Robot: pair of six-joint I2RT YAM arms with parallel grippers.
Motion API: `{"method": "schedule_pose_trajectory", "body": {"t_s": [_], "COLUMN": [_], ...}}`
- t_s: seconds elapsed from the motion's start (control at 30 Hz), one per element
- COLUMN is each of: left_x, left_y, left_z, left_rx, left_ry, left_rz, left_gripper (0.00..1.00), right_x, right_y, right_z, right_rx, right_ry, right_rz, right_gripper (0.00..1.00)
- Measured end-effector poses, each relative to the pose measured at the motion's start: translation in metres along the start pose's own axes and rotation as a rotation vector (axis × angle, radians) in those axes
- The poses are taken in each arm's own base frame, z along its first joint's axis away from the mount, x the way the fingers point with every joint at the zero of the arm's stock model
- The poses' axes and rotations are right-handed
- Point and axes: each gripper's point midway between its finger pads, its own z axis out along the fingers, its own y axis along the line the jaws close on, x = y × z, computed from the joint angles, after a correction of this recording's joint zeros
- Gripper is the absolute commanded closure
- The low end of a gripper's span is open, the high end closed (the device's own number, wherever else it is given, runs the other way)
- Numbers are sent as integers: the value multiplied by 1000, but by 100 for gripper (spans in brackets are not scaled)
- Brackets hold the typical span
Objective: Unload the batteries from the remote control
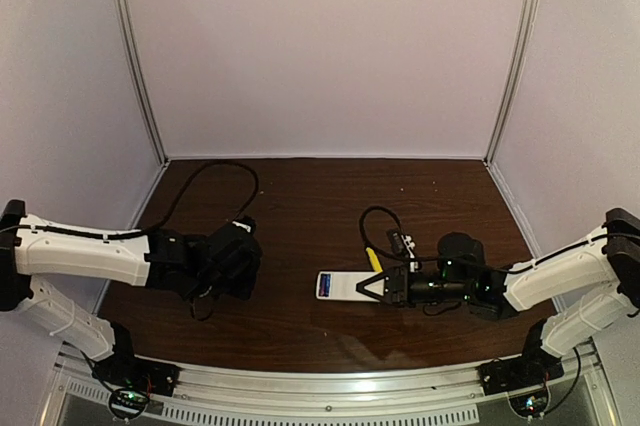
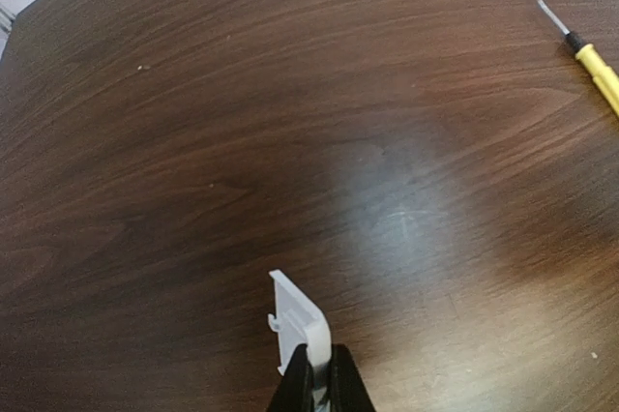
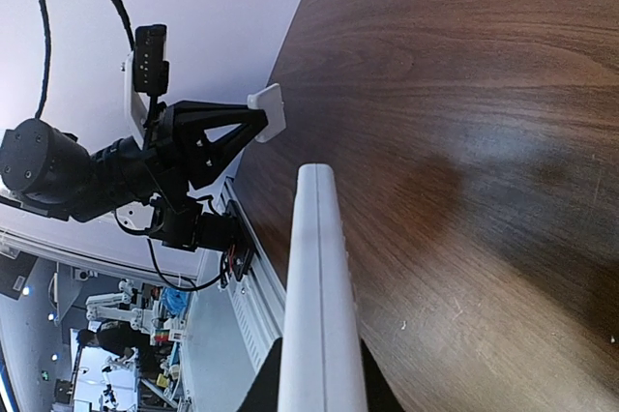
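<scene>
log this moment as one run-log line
left gripper: shut on small white plastic cover piece | right gripper: shut on slim white plastic remote control | yellow-handled screwdriver: lying on dark wooden table

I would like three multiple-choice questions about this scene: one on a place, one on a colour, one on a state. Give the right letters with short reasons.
1. Where does the screwdriver lie?
A) under the left arm
B) on the table, just beyond the remote control
C) against the far wall

2. What colour is its handle?
A) red
B) yellow
C) green

3. What does the left gripper hold?
A) a small white cover
B) a battery
C) nothing, its jaws stand open

Answers:
1 B: the top view shows it on the wood by the remote's far edge.
2 B: the left wrist view shows a yellow handle.
3 A: its fingers are shut on the cover's end.
</scene>
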Motion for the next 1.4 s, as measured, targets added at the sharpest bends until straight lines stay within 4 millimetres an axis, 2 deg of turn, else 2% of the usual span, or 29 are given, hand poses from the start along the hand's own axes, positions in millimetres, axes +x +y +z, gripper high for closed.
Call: {"method": "schedule_pose_trajectory", "body": {"t_s": [0.53, 0.83, 1.0, 1.17, 1.4], "left_x": [31, 41, 37, 34, 41], "left_y": [71, 80, 83, 83, 81], "left_z": [47, 64, 69, 75, 83], "left_rx": [-310, -348, -350, -347, -322], "left_ry": [175, 234, 231, 226, 260], "left_rz": [30, 42, 33, 31, 26], "left_gripper": [99, 98, 97, 86, 63], "right_x": [1, -1, -1, -1, -1], "right_y": [-17, -16, -15, -15, -15], "right_z": [12, 13, 13, 13, 13], "right_rx": [57, 49, 47, 47, 46], "right_ry": [10, 5, 4, 3, 4], "right_rz": [29, 40, 40, 40, 42], "right_gripper": [100, 100, 100, 100, 100]}}
